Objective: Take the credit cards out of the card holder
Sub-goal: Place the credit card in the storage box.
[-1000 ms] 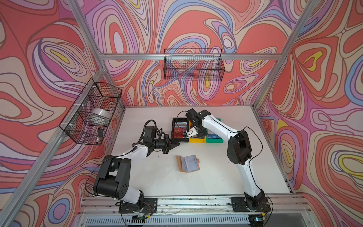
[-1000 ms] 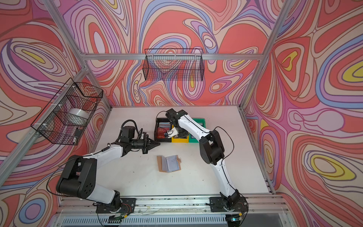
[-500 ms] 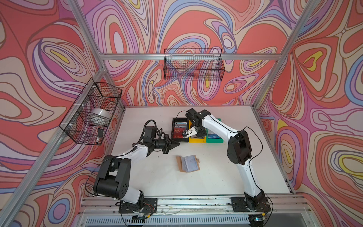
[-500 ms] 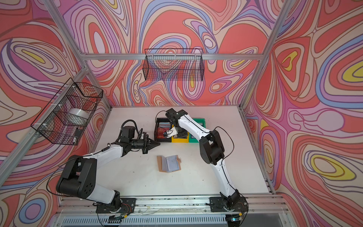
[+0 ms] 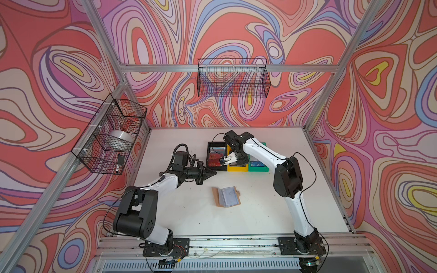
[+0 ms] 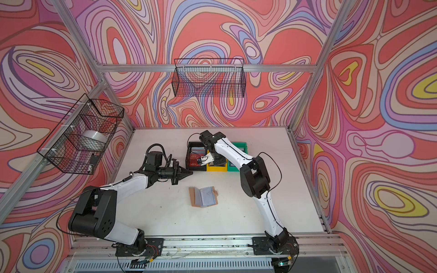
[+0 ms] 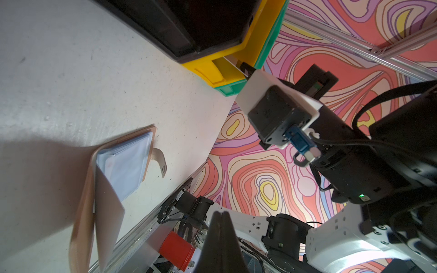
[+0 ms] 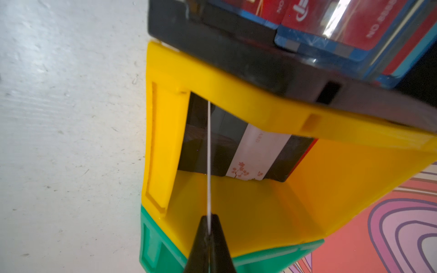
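"VIP" reads in pale letters, upside down to us, on two red cards (image 5: 213, 156) in the black bin (image 5: 208, 153), in both top views. We find the same "VIP" on a blue card (image 5: 256, 163) in the green bin (image 5: 259, 169). In the right wrist view we make out "ARD" and a small reddish blossom-tree mark on the white band of a dark card (image 8: 257, 151) in the yellow bin (image 8: 248, 212). The red cards there show cut-off fragments, "NO" and "NO.88888".

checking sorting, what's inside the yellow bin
The yellow bin holds a dark card with a white blossom-printed stripe; the right pincer grips a white card edge-on over it. Anything under the dark card is hidden.
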Action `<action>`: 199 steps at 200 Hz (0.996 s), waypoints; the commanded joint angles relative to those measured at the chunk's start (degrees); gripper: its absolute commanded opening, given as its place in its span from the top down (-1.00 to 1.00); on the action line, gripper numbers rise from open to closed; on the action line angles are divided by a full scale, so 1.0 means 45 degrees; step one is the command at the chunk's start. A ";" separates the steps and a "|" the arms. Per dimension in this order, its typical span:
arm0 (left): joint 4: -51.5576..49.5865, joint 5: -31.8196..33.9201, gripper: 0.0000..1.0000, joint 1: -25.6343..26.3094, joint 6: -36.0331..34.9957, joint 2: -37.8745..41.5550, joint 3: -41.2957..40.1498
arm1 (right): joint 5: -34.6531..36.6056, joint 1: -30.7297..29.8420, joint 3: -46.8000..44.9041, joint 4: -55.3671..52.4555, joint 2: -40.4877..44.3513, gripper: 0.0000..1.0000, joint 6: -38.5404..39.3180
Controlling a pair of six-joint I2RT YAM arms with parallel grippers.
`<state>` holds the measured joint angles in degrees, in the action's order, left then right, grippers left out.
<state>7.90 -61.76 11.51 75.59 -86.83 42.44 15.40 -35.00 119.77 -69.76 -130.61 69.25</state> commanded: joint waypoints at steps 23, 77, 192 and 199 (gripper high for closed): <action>0.0049 -0.0163 1.00 -0.0096 -0.0084 -0.0174 0.0226 | -0.0747 -0.0049 0.0207 0.0267 0.0230 1.00 -0.0277; 0.0082 -0.0163 1.00 -0.0112 -0.0087 -0.0233 0.0208 | -0.1332 -0.0035 0.0046 0.0716 0.0631 1.00 -0.0308; 0.0102 -0.0173 1.00 -0.0117 -0.0045 -0.0297 0.0277 | -0.1089 -0.0049 -0.0091 -0.0047 0.0513 1.00 -0.0707; 0.0083 -0.0182 1.00 -0.0126 -0.0071 -0.0303 0.0287 | -0.1097 -0.0038 -0.0078 -0.0037 0.0508 1.00 -0.0740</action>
<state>7.92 -61.73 11.25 75.59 -87.24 42.44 10.26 -34.87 119.90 -70.04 -129.54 66.98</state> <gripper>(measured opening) 0.046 0.043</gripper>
